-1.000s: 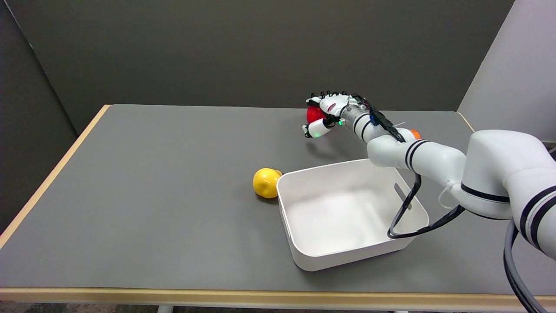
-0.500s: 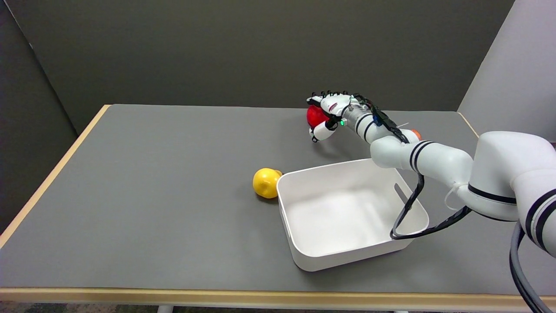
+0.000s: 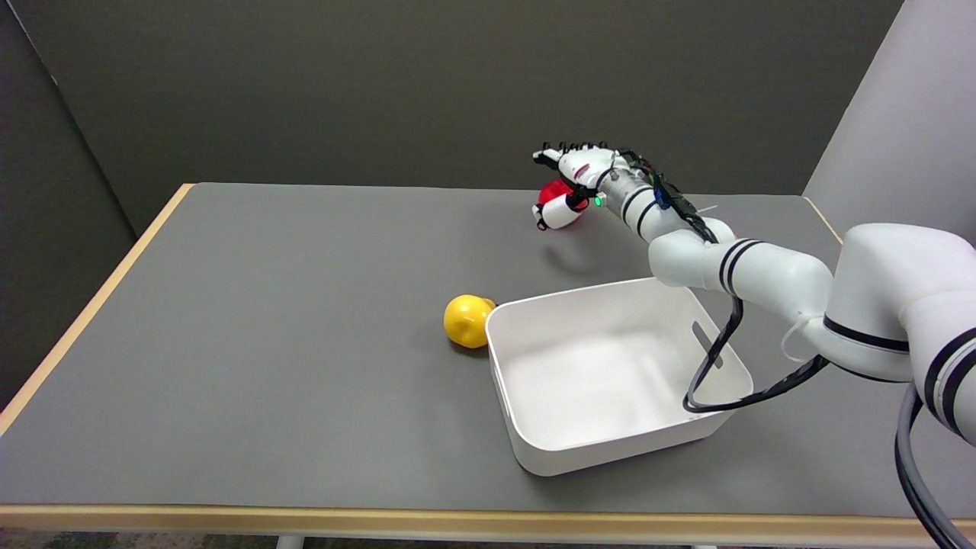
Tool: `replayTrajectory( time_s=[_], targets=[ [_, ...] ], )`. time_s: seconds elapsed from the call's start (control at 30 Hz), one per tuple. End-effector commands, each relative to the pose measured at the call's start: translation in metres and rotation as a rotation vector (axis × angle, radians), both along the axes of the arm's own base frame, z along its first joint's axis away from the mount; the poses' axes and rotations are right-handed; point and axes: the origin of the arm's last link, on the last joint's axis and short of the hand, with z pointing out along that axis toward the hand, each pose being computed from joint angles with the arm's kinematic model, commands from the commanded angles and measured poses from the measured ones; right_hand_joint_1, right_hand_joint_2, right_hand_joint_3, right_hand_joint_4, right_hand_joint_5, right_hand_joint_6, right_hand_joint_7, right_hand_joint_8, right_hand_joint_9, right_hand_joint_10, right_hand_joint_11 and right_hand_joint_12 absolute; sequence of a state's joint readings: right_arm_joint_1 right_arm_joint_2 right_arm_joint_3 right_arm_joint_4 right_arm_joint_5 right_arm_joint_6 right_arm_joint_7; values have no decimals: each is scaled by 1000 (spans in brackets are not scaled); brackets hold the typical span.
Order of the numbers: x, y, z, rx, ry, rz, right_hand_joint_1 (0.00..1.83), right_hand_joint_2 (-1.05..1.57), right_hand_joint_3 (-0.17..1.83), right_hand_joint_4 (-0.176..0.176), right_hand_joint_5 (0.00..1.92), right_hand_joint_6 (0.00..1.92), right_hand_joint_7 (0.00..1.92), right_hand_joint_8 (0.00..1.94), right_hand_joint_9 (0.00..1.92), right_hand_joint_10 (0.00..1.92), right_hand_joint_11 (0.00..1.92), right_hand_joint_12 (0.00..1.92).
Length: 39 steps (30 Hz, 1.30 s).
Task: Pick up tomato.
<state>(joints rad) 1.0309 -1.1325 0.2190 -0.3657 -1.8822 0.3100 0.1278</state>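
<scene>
Tomato resting on the far side of the desk.

Nearest, a white bin (image 3: 610, 450) sits on the grey desk (image 3: 252, 366), with a yellow fruit (image 3: 467, 321) touching its far-left corner. Farther back, the right hand (image 3: 573, 183) has its fingers (image 3: 555, 216) open by the red tomato (image 3: 550, 192), which rests on the surface, a shadow lying on the desk beneath the hand.

The bin (image 3: 618, 374) is sitting on the table (image 3: 252, 343), the lemon (image 3: 467, 320) seemingly touching its 10 o'clock corner. The tomato (image 3: 550, 191) is sitting on the table by the right hand (image 3: 570, 183), at 12 o'clock from the bin.
</scene>
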Motion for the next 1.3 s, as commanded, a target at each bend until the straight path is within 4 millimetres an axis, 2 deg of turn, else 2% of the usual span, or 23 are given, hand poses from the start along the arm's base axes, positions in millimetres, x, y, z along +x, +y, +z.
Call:
replayTrajectory(
  time_s=[0.03, 0.53, 0.73, 1.03, 1.07, 1.13, 1.17, 1.2, 1.27, 1.3],
  targets=[
    [9, -9, -4, -4, 44, 3, 454, 672, 948, 80, 44, 289, 142, 260, 173, 550, 84, 1103],
    [-33, 8, 0, -27, 36, -132, 443, 671, 946, 81, 40, 289, 137, 258, 166, 542, 79, 1096],
    [-33, 8, -5, -12, 19, -115, 443, 675, 947, 81, 40, 291, 154, 267, 171, 545, 80, 1095],
    [-17, 3, -11, 3, -10, -27, 503, 696, 980, 70, 13, 240, 244, 350, 209, 593, 85, 1043],
    [-15, 2, -13, 7, -12, -18, 525, 700, 978, 67, 5, 202, 269, 375, 216, 599, 82, 1033],
    [-11, 1, -13, 10, -12, -1, 653, 728, 946, 54, -1, 0, 431, 519, 264, 631, 63, 1008],
    [-10, 0, -13, 12, -12, 5, 665, 715, 969, 51, -1, 0, 450, 620, 292, 669, 74, 966],
    [-7, 0, -13, 14, -12, 20, 681, 706, 983, 49, -1, -1, 463, 749, 324, 712, 82, 928],
    [-1, -1, -13, 14, -13, 45, 740, 728, 914, 49, -1, -1, 408, 1155, 389, 800, 61, 938],
    [1, -2, -13, 12, -19, 57, 745, 729, 909, 48, -1, -1, 393, 1214, 396, 813, 58, 932]
  ],
)
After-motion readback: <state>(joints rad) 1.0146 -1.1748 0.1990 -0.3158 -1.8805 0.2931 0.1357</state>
